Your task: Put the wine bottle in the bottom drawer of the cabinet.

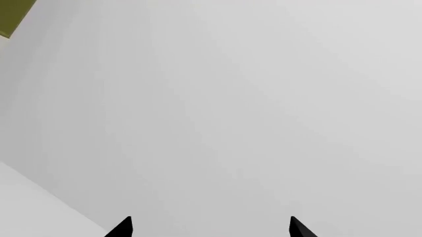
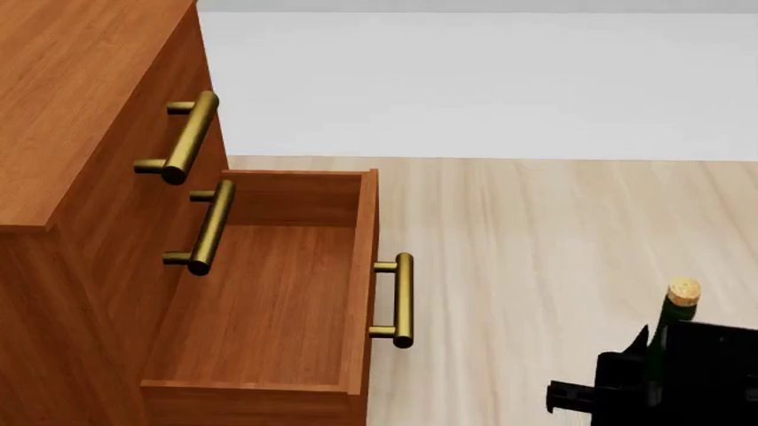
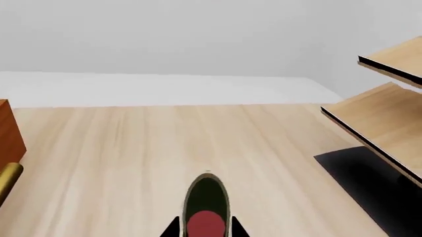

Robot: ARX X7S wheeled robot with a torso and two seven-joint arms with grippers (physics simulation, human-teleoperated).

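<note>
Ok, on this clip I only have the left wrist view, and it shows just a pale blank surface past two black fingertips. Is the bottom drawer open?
Observer: Yes. In the head view the bottom drawer is pulled out of the cabinet, and nothing lies inside it.
Operator: Where is the wine bottle?
Observer: The right end effector holds the wine bottle. Its cork top shows at the head view's lower right, over the tabletop, not above the drawer.
Operator: Anything else nearby?
Observer: The right wrist view shows a pale wood rack standing on a black base.
</note>
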